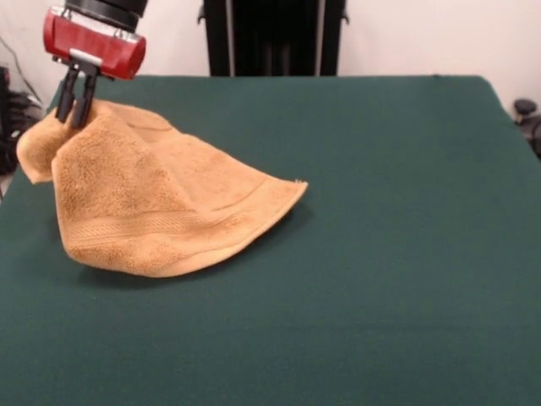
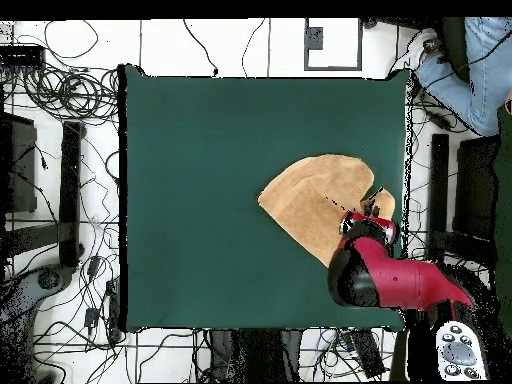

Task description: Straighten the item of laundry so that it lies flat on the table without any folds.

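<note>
We have the gripper [image 1: 76,108] pinched on a raised fold of the tan-orange terry towel [image 1: 161,211] near the table's [image 1: 380,254] far-left corner in the front view, so the draped cloth can likely be pulled flat.

I see the dark green table [image 1: 389,254] stretching wide, its felt-like cover bare over most of its surface. The only thing lying on it is the tan-orange towel [image 1: 161,211], near one side edge and toward the robot's end. Its lower part rests on the cloth in rumpled folds, one corner drawn up off the surface.
</note>
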Action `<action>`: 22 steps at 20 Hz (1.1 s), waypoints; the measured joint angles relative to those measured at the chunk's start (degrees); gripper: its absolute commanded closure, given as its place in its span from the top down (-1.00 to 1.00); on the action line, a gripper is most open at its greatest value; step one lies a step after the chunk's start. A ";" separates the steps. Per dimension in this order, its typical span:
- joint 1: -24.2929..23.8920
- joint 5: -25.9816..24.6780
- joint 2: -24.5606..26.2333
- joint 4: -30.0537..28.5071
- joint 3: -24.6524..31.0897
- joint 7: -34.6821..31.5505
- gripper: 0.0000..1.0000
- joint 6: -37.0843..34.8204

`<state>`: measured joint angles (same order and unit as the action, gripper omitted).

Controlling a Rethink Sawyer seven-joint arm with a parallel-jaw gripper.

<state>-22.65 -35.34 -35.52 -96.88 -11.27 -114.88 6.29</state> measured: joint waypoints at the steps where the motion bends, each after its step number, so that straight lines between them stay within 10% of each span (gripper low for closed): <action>1: -0.11 0.00 0.00 0.00 -0.19 0.00 -1.00 0.00; 6: -0.49 0.00 -0.04 0.00 -0.15 0.00 -1.00 0.00; 7: -1.42 -0.02 -0.12 -0.01 0.05 0.00 1.00 -0.01; 22: -10.98 -0.05 -2.27 0.02 3.32 0.00 1.00 -0.01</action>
<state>-33.63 -35.39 -37.79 -96.87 -7.95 -114.88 6.28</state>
